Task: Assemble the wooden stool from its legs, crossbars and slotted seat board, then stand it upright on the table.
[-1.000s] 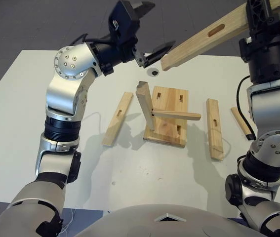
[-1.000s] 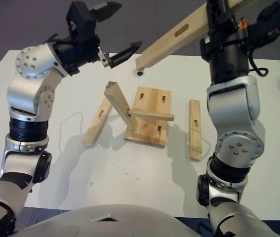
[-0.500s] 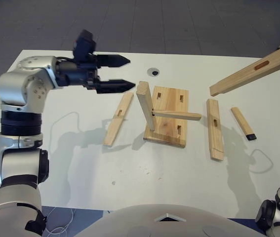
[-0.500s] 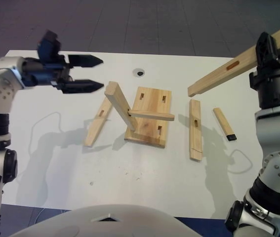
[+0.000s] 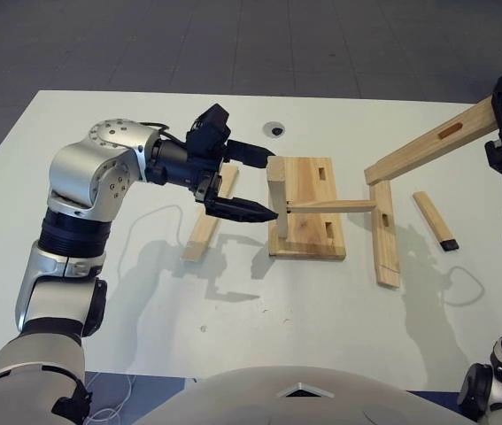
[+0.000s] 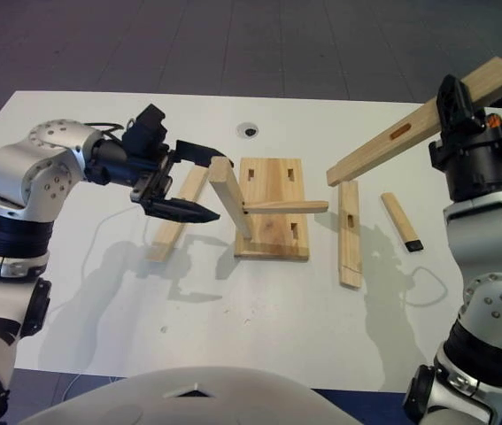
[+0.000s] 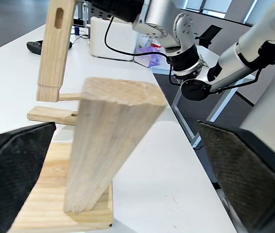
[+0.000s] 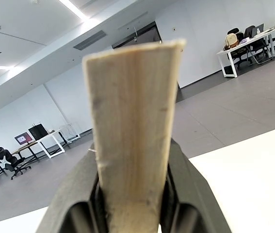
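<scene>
step: mid-assembly, I reckon. One upright leg (image 5: 276,197) stands at the seat board's (image 5: 314,177) 9 o'clock edge, w/ a crossbar (image 5: 335,206) sticking out of it toward 3 o'clock. The other parts aren't fitted yet.
left hand (image 5: 252,183): wide open, holding nothing. It sits at 9 o'clock of the upright leg. In the wrist view the pads (image 7: 16,174) flank the leg w/ clear gaps on both sides, so no contact.
right hand (image 6: 457,106): clamped on one end of the held leg (image 5: 432,143), up in the air at abt 2 o'clock of the board. The leg's free end slopes down toward the crossbar's tip.
loose parts: one flat leg (image 5: 206,228) at 9 o'clock of the board, partly under my left hand. Another flat leg (image 5: 383,232) at 3 o'clock. A short bar (image 5: 434,220) lies beyond that, all on the tabletop (image 5: 339,301).
next: prob. close the left hand on the upright leg to steady it, then line the held leg's slot up w/ the crossbar tip. Needs a firm brace, since the upright may tip if pushed sideways.
</scene>
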You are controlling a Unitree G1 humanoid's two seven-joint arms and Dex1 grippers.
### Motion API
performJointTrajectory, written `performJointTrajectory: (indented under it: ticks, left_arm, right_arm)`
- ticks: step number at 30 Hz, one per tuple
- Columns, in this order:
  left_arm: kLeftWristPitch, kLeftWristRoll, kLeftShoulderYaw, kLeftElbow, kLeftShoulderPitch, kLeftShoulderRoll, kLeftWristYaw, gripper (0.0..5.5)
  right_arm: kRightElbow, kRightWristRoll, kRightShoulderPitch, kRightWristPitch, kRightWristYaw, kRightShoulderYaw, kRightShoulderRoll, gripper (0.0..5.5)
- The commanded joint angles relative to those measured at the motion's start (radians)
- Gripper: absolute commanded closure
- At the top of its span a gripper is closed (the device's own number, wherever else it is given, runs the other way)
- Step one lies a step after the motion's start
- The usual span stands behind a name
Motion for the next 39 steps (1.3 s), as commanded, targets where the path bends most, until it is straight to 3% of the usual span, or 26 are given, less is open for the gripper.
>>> performJointTrajectory:
  ticks: [1,13,19,29,33,39]
  left_arm:
    - [-0.019,0.032,0.006,-0.065,0.066,-0.040,0.124,0.10]
    - [-0.040,0.064,0.000,-0.118,0.132,-0.044,0.238,2.09]
    - [-0.071,0.097,-0.005,-0.102,0.144,-0.104,0.331,3.11]
    - [-0.125,0.183,-0.062,-0.170,0.242,-0.213,0.519,3.24]
    - [-0.142,0.215,-0.100,-0.200,0.300,-0.221,0.565,3.26]
    - [-0.132,0.214,-0.103,-0.224,0.318,-0.256,0.633,3.28]
  right_arm:
    - [-0.073,-0.071,0.087,0.010,0.044,0.019,-0.007,4.47]
    - [-0.093,-0.132,0.121,0.004,0.076,0.034,0.020,4.47]
    - [-0.102,-0.141,0.139,0.015,0.082,0.037,0.022,4.47]
    - [-0.126,-0.287,0.146,0.021,0.137,0.076,-0.004,4.47]
    - [-0.122,-0.439,0.126,0.013,0.200,0.162,-0.046,4.47]
    - [-0.143,-0.517,0.129,0.012,0.233,0.223,-0.002,4.47]
